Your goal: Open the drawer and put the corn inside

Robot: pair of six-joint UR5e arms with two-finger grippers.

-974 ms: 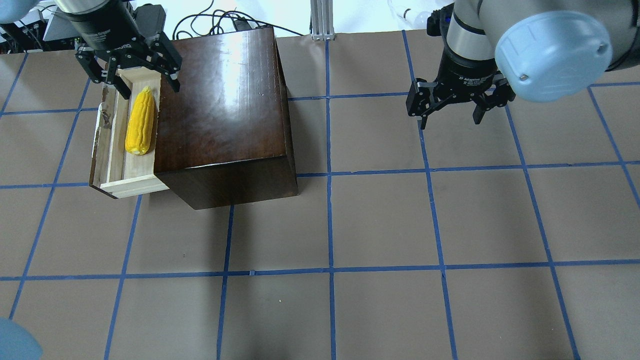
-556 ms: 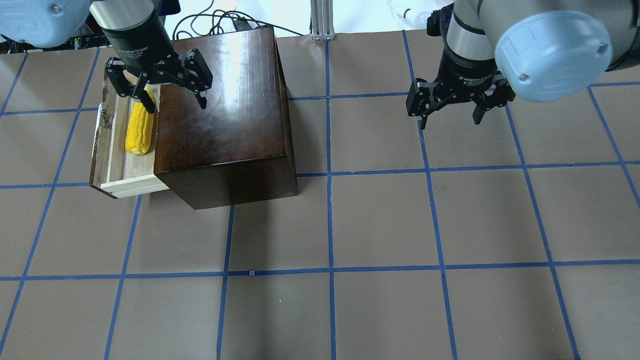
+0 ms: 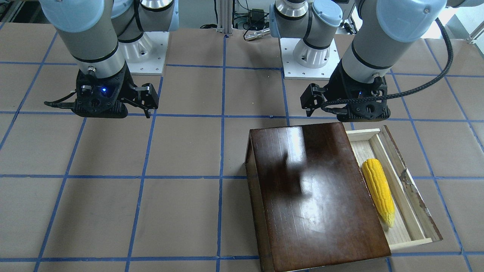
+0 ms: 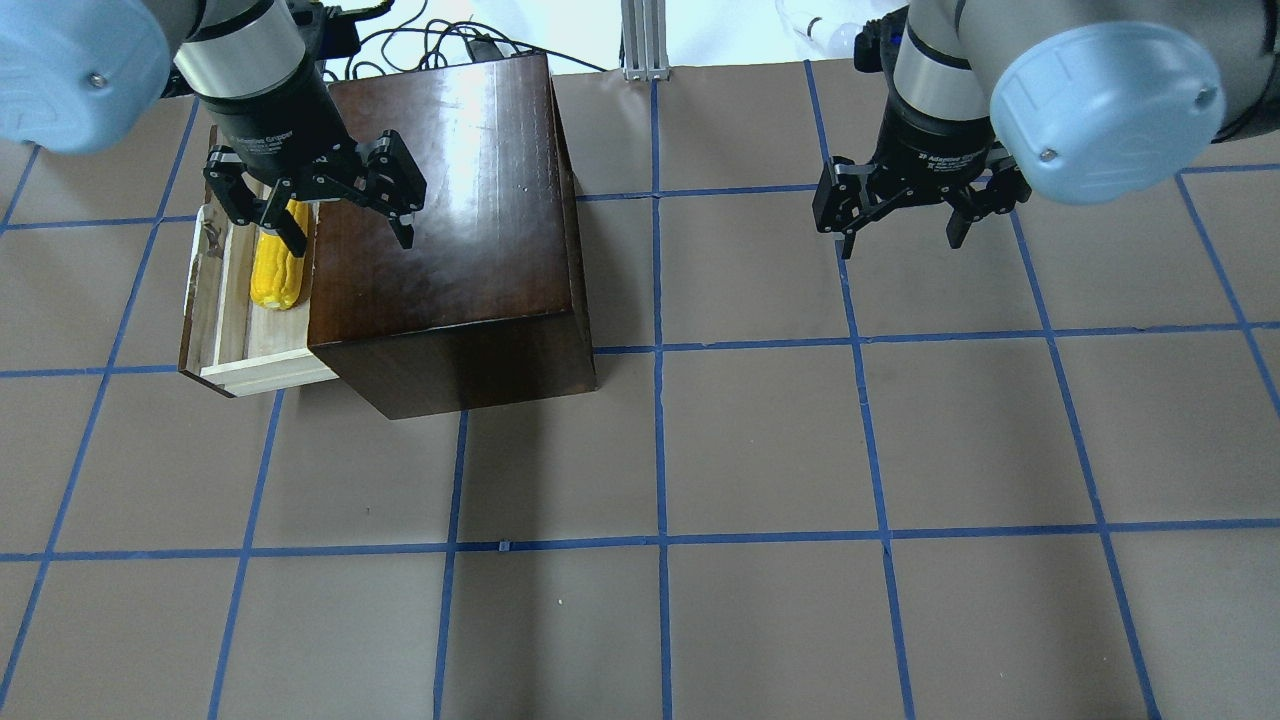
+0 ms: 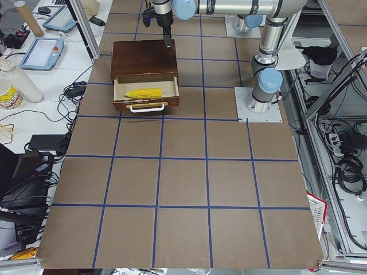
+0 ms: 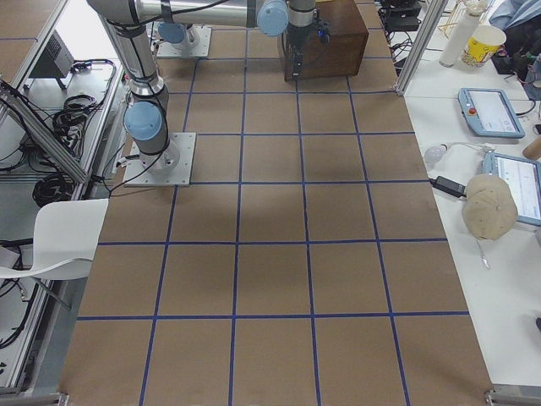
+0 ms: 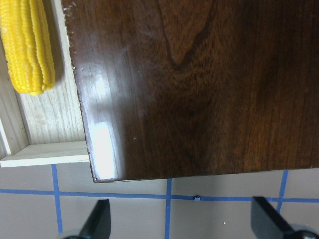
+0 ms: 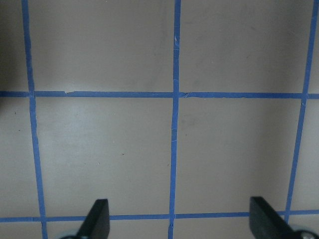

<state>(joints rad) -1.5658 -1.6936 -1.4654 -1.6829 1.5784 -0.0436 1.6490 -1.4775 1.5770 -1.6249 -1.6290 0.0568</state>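
Note:
The drawer (image 4: 262, 370) stands pulled out of the dark-brown cabinet (image 4: 450, 220) toward its left side. The yellow corn (image 4: 275, 270) lies lengthwise inside it, also seen in the front view (image 3: 379, 190) and the left wrist view (image 7: 27, 47). My left gripper (image 4: 352, 240) is open and empty. It hovers above the cabinet top's edge, by the corn's thick end, and partly hides the corn in the top view. My right gripper (image 4: 900, 240) is open and empty above bare table, far to the right. In its wrist view (image 8: 179, 221) only table shows.
The table (image 4: 760, 450) is brown with a blue tape grid. Cables (image 4: 430, 45) and an aluminium post (image 4: 645, 40) stand behind the cabinet. The two arm bases (image 3: 302, 56) sit at the robot's edge. The drawer has a white handle (image 5: 148, 107) on its front.
My left gripper has moved from over the drawer's back end to the right and slightly forward, over the cabinet's edge. The corn, the drawer and the right arm have not moved.

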